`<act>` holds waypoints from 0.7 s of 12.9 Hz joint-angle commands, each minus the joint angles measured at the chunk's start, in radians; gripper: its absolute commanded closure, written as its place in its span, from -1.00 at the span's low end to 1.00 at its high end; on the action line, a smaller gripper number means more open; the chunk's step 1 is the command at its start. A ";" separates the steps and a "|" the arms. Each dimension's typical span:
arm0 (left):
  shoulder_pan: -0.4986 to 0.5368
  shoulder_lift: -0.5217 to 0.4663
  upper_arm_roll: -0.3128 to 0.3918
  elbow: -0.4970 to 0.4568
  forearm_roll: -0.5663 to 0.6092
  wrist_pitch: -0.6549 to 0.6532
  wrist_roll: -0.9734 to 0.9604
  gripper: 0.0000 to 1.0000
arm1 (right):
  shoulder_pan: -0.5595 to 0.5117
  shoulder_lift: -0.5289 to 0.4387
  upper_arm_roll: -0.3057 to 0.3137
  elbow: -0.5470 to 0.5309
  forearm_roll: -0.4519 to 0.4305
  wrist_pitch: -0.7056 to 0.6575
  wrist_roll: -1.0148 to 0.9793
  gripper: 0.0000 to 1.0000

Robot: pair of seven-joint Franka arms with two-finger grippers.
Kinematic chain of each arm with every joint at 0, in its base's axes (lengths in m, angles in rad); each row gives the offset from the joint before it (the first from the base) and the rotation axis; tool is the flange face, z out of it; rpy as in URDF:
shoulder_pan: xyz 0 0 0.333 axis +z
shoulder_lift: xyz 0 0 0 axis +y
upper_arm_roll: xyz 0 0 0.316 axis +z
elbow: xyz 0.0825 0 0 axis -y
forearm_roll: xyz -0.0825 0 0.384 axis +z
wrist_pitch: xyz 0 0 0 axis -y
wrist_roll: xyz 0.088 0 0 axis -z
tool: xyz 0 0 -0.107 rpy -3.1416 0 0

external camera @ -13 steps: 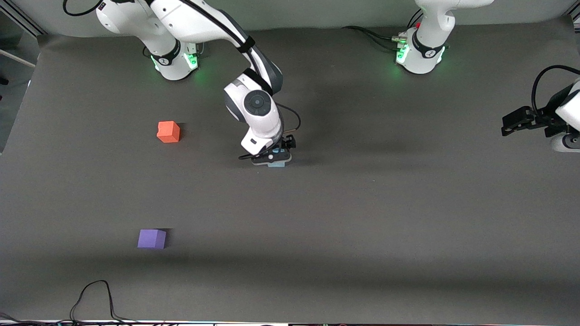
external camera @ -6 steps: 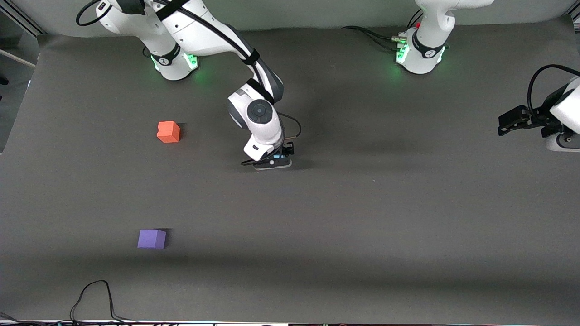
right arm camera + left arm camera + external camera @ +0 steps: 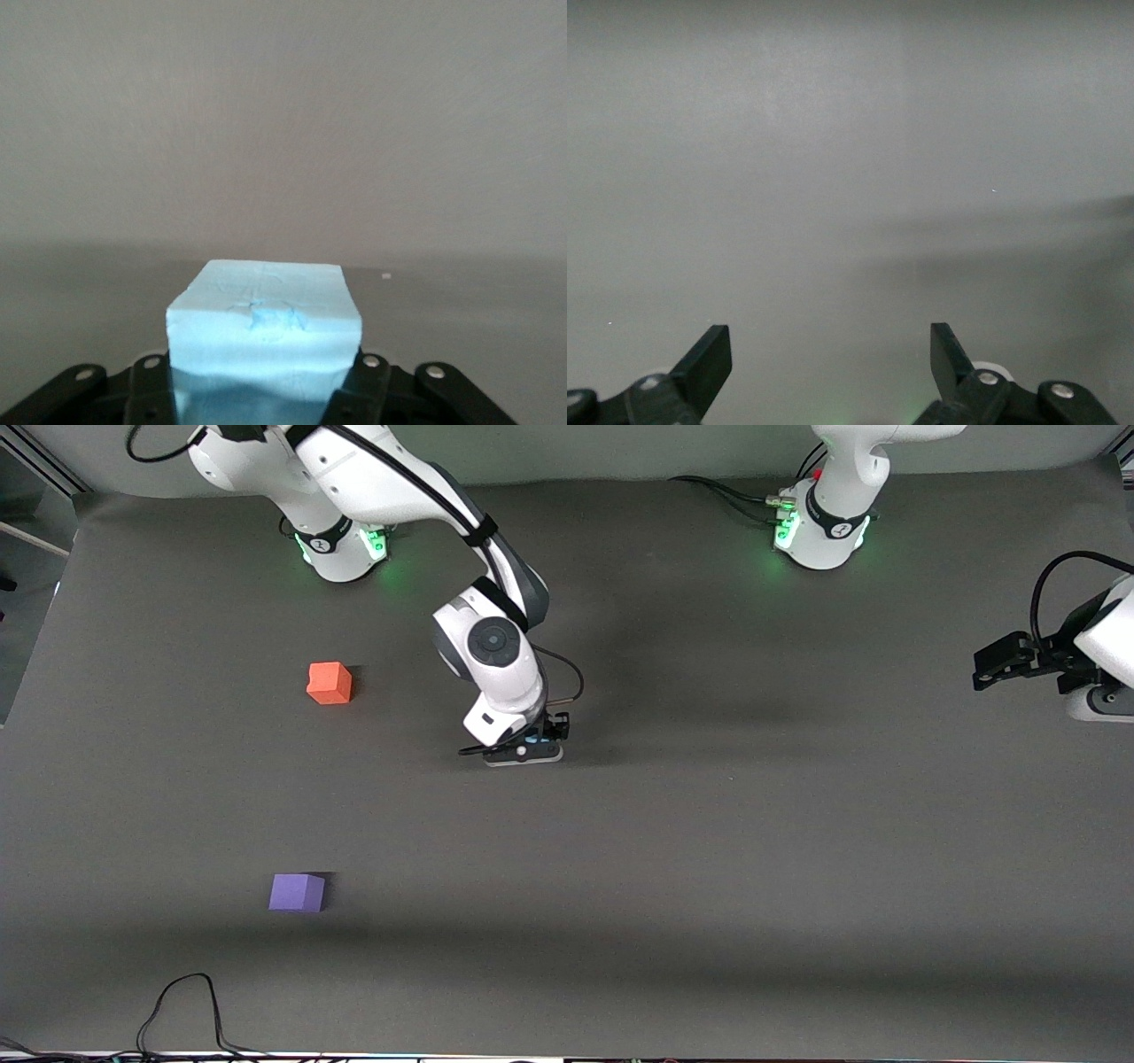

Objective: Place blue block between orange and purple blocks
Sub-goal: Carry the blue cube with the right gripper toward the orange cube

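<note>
My right gripper [image 3: 536,746] is over the middle of the table and is shut on the light blue block [image 3: 264,341], which fills the space between its jaws in the right wrist view; in the front view the hand hides almost all of the block. The orange block [image 3: 330,683] lies toward the right arm's end of the table. The purple block [image 3: 297,892] lies nearer to the front camera than the orange one. My left gripper [image 3: 992,664] waits open and empty at the left arm's end; its fingertips [image 3: 709,354] stand wide apart over bare table.
A grey mat [image 3: 709,850] covers the table. A black cable [image 3: 186,1010] loops at the edge nearest the front camera. The two arm bases [image 3: 341,540] stand along the table's edge farthest from the front camera.
My right gripper has shifted slightly toward the front camera with the blue block. The left gripper moved a little at first, then stayed still.
</note>
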 commanded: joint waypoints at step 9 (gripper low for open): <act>-0.017 -0.025 0.019 -0.013 -0.001 0.002 0.025 -1.00 | -0.146 -0.257 -0.087 0.567 0.050 -0.873 -0.147 0.63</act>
